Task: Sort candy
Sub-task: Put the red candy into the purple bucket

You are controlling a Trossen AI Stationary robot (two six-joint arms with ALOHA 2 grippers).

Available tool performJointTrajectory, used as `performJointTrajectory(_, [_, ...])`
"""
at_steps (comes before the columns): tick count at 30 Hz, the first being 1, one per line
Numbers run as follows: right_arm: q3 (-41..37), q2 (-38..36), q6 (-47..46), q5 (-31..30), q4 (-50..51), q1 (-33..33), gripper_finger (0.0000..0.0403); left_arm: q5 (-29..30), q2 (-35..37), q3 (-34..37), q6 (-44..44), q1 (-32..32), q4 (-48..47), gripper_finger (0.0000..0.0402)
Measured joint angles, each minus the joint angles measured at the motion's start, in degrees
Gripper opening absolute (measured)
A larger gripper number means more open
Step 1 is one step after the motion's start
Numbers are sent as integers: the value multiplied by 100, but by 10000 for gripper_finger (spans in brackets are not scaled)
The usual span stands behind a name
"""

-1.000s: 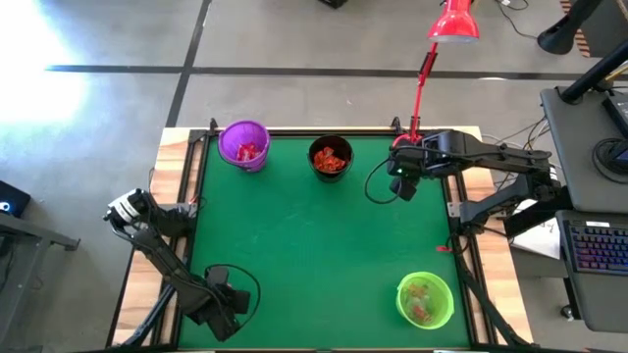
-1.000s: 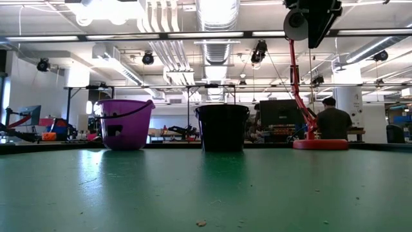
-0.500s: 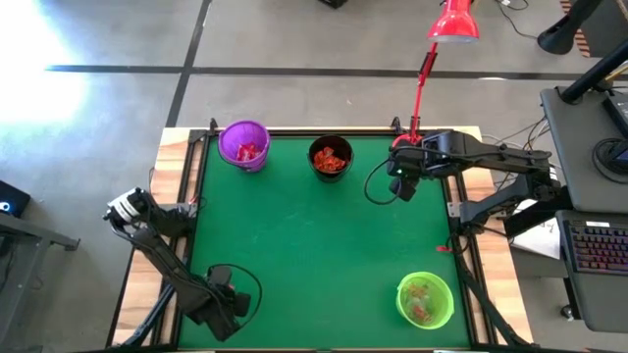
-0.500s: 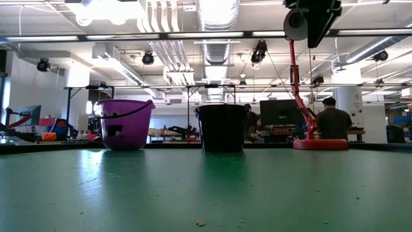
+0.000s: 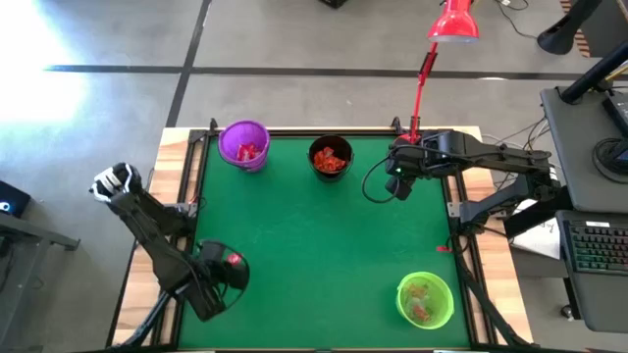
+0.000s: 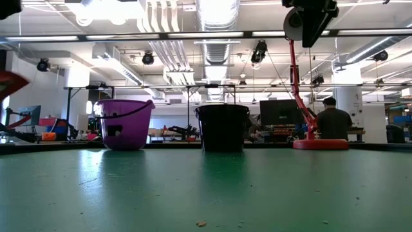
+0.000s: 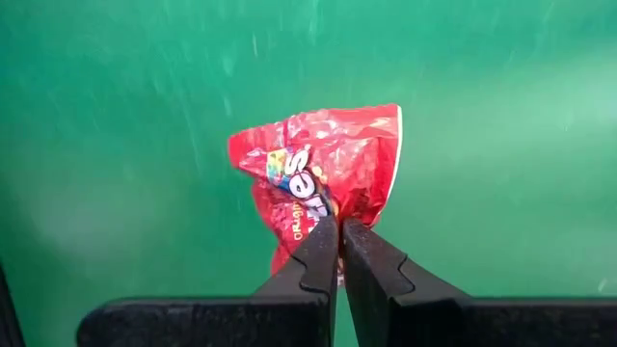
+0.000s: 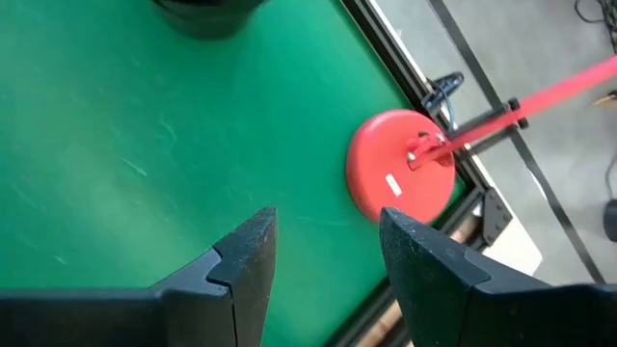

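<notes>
The left gripper (image 7: pixel 338 231) is clenched on a red-wrapped candy (image 7: pixel 323 173), its two dark fingers pinching the crumpled wrapper's lower edge, held above the green table (image 5: pixel 314 245) at the near-left corner; in the high view the candy shows as a red spot (image 5: pixel 234 259) at the gripper's tip. The right gripper (image 8: pixel 323 246) hangs with its fingers spread apart and nothing between them, over the far-right part of the table, near the round red base of the desk lamp (image 8: pixel 400 178).

Along the far edge stand a purple cup (image 5: pixel 244 145) at the left with red candy inside, and just right of it a black cup (image 5: pixel 331 157) holding red and orange pieces. A green cup (image 5: pixel 425 299) sits at the near-right corner with greenish and reddish sweets in it.

In the low view a person (image 6: pixel 333 121) stands in the room well beyond the table.
</notes>
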State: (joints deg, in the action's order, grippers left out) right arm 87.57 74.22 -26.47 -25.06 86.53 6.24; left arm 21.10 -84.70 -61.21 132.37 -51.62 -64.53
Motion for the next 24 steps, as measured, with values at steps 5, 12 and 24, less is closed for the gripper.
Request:
performJointTrajectory(5, [0, 17, 10, -4, -274, 2, 178, 550, 582, 0, -424, 359, -655, 0])
performJointTrajectory(12, [0, 103, 10, -55, -334, 4, 178, 966, 1475, 0, -1489, 1213, -1154, 0])
performJointTrajectory(24, [0, 254, 104, -235, -451, 4, 178, 1097, 2583, -2, -4118, 2873, -663, 0])
